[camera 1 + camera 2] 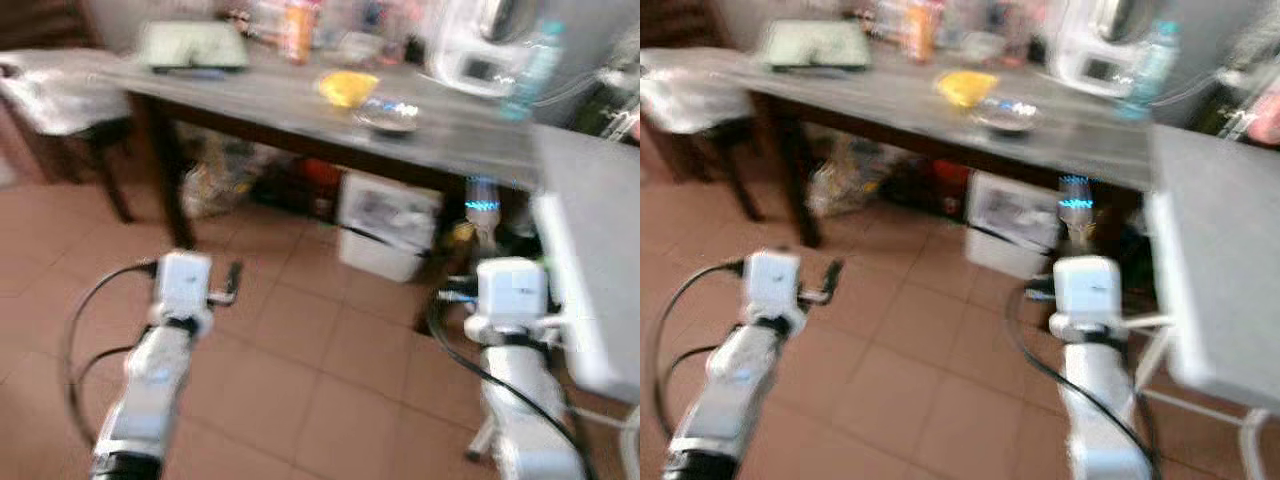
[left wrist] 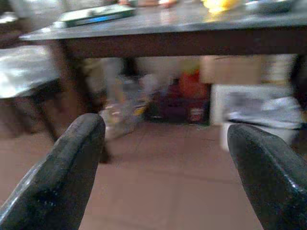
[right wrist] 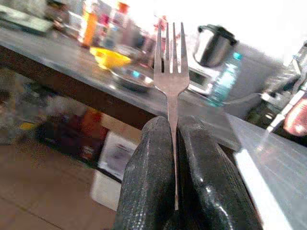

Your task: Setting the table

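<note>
Nearest the head camera, both white arms reach forward over the tiled floor (image 1: pixel 300 340); the head views are blurred, which I read as the robot walking. Right gripper (image 3: pixel 175 143) has its two black fingers (image 3: pixel 148 167) clenched on the handle of a metal fork (image 3: pixel 170 72). Fork stands upright between the pads, tines up and well clear of the fingertips: four tines, plain thin stem, bright steel, no visible bend. Most of the handle shows, down to its end between the fingers. Left gripper (image 2: pixel 165 158) holds nothing, its fingers spread wide.

Judgement: the step in hand is carrying the fork to the table (image 1: pixel 300 110). The thin stem gives the pads little to bear on, so the fork could pivot if jolted; steady walking and an unchanged grip seem wise. The wrist should stay up above the table edge while reaching in; the fork now sits well above the tabletop.

Farther off, a grey surface (image 1: pixel 590 260) lies just beside the right arm; the arm needs clearance from its edge. On the dark table: a shallow metal dish (image 1: pixel 385 115) beside a yellow bowl (image 1: pixel 347 88), a clear bottle (image 1: pixel 530 65) and a white appliance (image 1: pixel 480 45) behind. Boxes (image 1: pixel 385 220) sit under the table. The dish looks the likeliest place setting; laying the fork flat beside it, not in it, seems right.
</note>
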